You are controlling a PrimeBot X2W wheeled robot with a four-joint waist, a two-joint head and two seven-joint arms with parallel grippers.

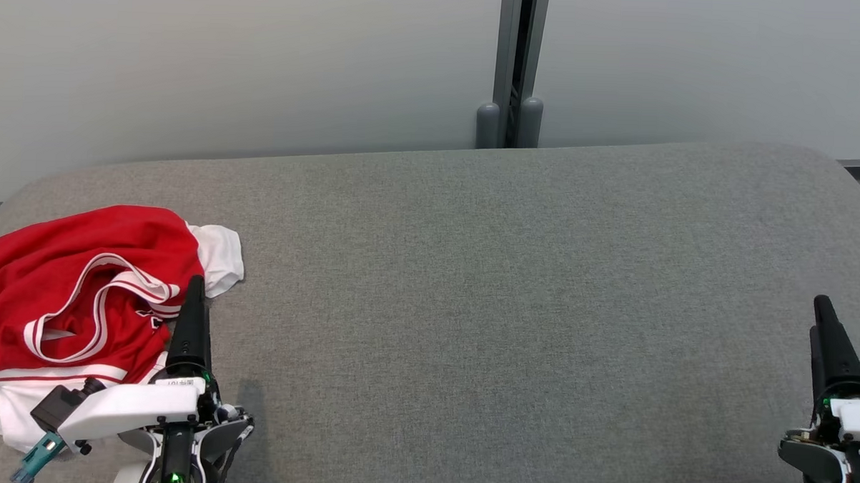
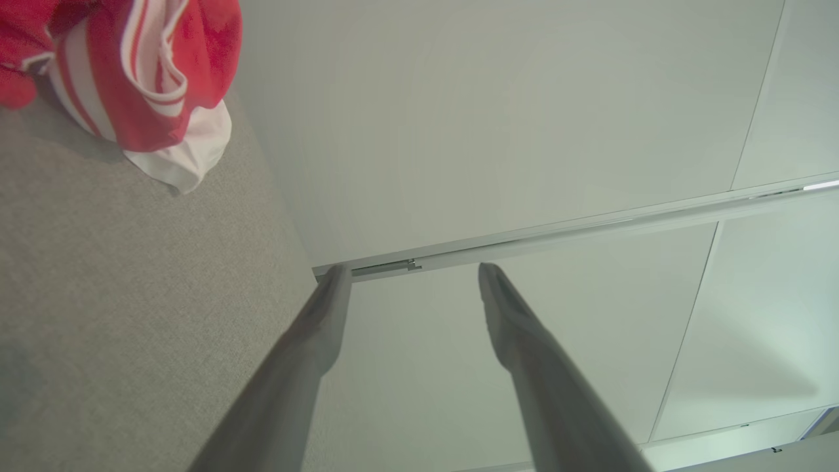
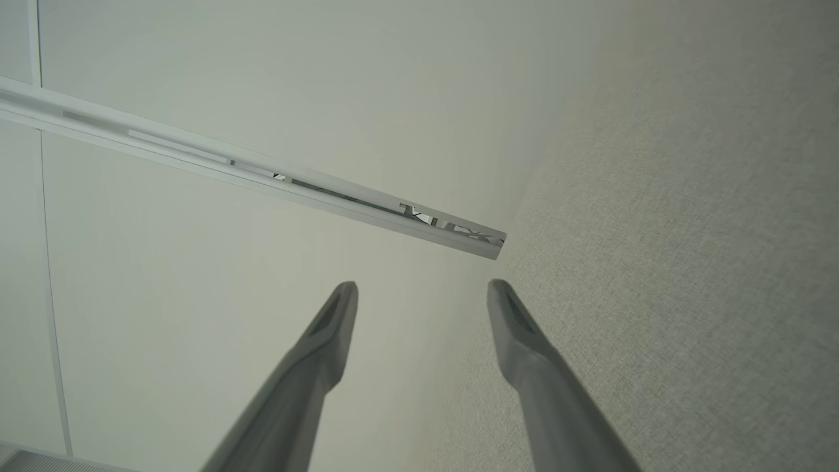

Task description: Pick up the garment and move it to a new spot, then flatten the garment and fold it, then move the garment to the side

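garment (image 1: 78,293): red jersey with white trim, left bunched up at the near left of the grey padded surface (image 1: 507,287)
left gripper (image 2: 413,274): fingers spread wide, nothing held, parked just beside the heap's right edge
right gripper (image 3: 423,288): spread too, nothing held, way off at the near right
handling: expected to be light, floppy, kinda slick; sagging can be counted on
grab spot: probably best pinched at the white flap (image 1: 218,255) on the heap's far right

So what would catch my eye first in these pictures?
The crumpled red and white garment stands out, lying at the left end of the grey fabric-covered surface. Then the two dark pointed grippers: the left gripper at the garment's edge, the right gripper far across, both open with nothing held.
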